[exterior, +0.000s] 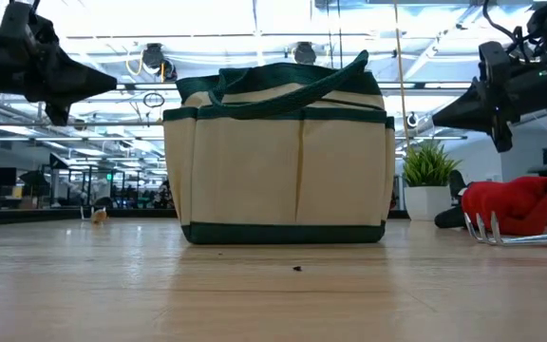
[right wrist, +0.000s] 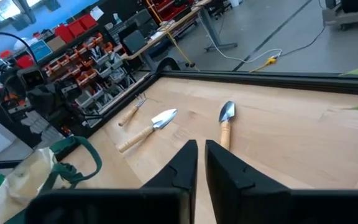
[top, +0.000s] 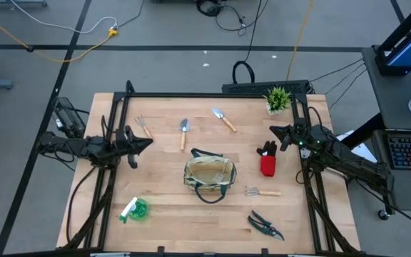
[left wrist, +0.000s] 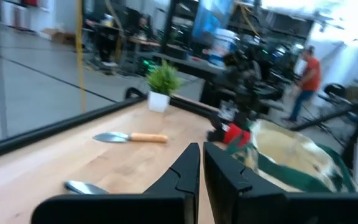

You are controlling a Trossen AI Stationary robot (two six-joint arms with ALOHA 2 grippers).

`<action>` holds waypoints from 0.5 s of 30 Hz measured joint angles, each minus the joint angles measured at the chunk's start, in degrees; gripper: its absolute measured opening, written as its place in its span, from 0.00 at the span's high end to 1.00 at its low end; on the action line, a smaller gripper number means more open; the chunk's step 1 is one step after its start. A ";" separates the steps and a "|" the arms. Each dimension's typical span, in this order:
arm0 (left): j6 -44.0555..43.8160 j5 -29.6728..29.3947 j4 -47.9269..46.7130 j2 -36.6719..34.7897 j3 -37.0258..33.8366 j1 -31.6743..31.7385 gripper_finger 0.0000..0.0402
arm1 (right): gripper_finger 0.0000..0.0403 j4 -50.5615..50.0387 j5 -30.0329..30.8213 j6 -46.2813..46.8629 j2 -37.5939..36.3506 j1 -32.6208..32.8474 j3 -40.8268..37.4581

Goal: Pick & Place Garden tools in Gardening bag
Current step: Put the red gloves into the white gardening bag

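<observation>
The khaki gardening bag (top: 209,177) with green trim stands upright on its base at the table's middle; it also shows in the low view (exterior: 283,161). Around it lie a hand fork (top: 143,126), two wooden-handled trowels (top: 184,133) (top: 224,119), a red-and-black item (top: 267,160), a small rake (top: 262,191), dark pruning shears (top: 265,225) and a green-and-white item (top: 134,209). My left gripper (top: 148,143) hovers left of the bag, shut and empty. My right gripper (top: 273,130) hovers above the red-and-black item's far side, shut and empty.
A small potted plant (top: 277,98) stands at the table's far right corner. Dark frame rails (top: 212,94) run along the table's far edge and sides. A person in an orange shirt (left wrist: 309,71) stands in the room beyond the table.
</observation>
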 joint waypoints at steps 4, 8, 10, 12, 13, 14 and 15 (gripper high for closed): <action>0.06 -2.11 0.98 -0.01 0.00 0.00 0.94 | 0.88 0.04 -0.07 0.09 1.09 0.00 0.00; 0.11 -2.89 0.13 0.00 0.00 0.00 0.94 | 0.85 0.07 -1.38 3.83 2.04 -0.02 0.00; 0.33 -2.89 -0.69 0.01 0.00 0.00 0.94 | 0.85 0.06 -3.98 4.39 2.39 -0.02 0.00; 0.71 -2.91 -1.08 0.01 0.00 0.00 0.94 | 0.86 0.19 -6.44 4.51 2.57 -0.01 0.00; 1.04 -2.92 -1.31 0.01 0.00 0.00 0.94 | 0.86 0.27 -7.25 4.63 2.63 -0.01 0.00; 1.45 -2.91 -1.53 0.01 0.00 0.00 0.94 | 0.87 0.60 -7.92 4.65 2.67 -0.02 0.00; 1.89 -2.91 -1.70 0.00 0.00 0.00 0.94 | 0.87 1.35 -8.19 4.64 2.68 -0.02 0.00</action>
